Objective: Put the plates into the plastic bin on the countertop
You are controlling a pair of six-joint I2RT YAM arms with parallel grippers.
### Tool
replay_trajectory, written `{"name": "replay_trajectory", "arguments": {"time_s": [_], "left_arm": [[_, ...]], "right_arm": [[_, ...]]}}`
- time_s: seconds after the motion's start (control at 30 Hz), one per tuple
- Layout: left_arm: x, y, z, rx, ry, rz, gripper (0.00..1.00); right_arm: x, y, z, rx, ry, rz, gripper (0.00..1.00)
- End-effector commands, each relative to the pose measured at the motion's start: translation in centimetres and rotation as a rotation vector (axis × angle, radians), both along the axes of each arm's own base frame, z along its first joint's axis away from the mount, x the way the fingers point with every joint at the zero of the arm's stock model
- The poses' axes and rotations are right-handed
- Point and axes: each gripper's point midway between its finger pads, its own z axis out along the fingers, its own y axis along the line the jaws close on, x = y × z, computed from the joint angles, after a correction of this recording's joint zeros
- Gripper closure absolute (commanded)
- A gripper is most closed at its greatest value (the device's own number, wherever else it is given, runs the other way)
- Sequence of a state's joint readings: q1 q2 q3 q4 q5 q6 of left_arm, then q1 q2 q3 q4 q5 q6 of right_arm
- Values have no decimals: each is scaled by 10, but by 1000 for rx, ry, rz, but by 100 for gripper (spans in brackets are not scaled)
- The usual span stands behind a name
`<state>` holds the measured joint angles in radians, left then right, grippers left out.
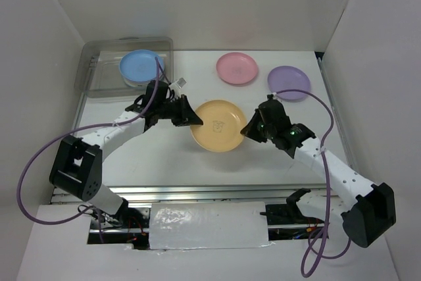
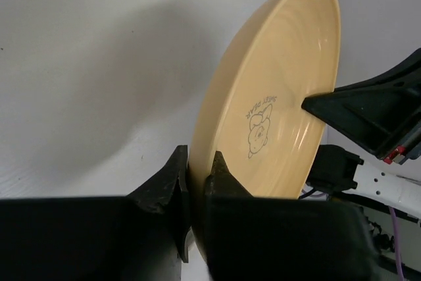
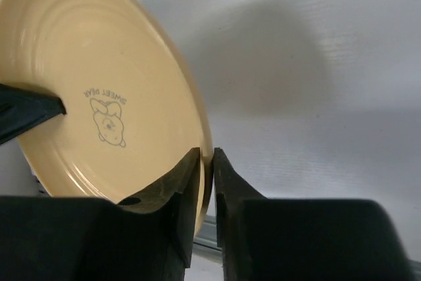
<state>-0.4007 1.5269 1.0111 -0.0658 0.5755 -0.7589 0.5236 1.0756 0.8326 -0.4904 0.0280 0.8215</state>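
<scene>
White-walled countertop [image 1: 164, 156]; orange-yellow plate [image 1: 220, 131], right of plastic bin [image 1: 92, 76], clamped at opposite rim edges by left gripper [image 1: 196, 122] and right gripper [image 1: 247, 129]. Likely light, rigid, slick; best taken at rim.

Bare worktop [image 1: 158, 162] along the front, yellow plate [image 1: 220, 129] clamped by left pincer [image 1: 196, 121] and right pincer [image 1: 247, 129], left arm [image 1: 122, 129] crowding the near corner of the plastic bin [image 1: 89, 77], its left half free beside the light blue plate [image 1: 140, 65], pink plate [image 1: 237, 68] and purple plate [image 1: 289, 82] behind.
</scene>
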Motion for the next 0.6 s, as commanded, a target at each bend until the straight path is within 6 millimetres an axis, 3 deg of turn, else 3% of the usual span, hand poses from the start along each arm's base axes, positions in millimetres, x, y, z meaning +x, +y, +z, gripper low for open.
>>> {"name": "replay_trajectory", "arguments": {"time_s": [0.0,0.07,0.1,0.17,0.2,0.27,0.3,0.37,0.4,0.47,0.57], "left_arm": [[24,2,15,19,-75,53,100],[36,14,21,64,-89,118,100],[47,20,34,71,-114,151,100],[67,51,40,108,-93,261,100],[90,79,55,107,-113,349,100],[114,114,64,119,-109,472,100],[138,145,74,110,-118,556,100],[163,176,82,82,-122,644,100],[185,206,82,76,-124,719,100],[220,237,82,75,-163,810,100],[261,275,63,142,-137,918,100]], "right_arm": [[14,12,45,67,-118,-5,74],[16,-3,40,39,-108,-63,26],[18,-13,37,25,-111,-99,21],[24,-42,35,21,-118,-179,19],[21,-51,24,12,-104,-190,18],[20,-59,24,51,-121,-189,18],[20,-67,15,53,-111,-195,18],[17,-66,10,75,-105,-161,18],[18,-71,8,68,-108,-159,18],[19,-68,1,87,-105,-126,18],[19,-61,-3,110,-95,-69,19]]}}
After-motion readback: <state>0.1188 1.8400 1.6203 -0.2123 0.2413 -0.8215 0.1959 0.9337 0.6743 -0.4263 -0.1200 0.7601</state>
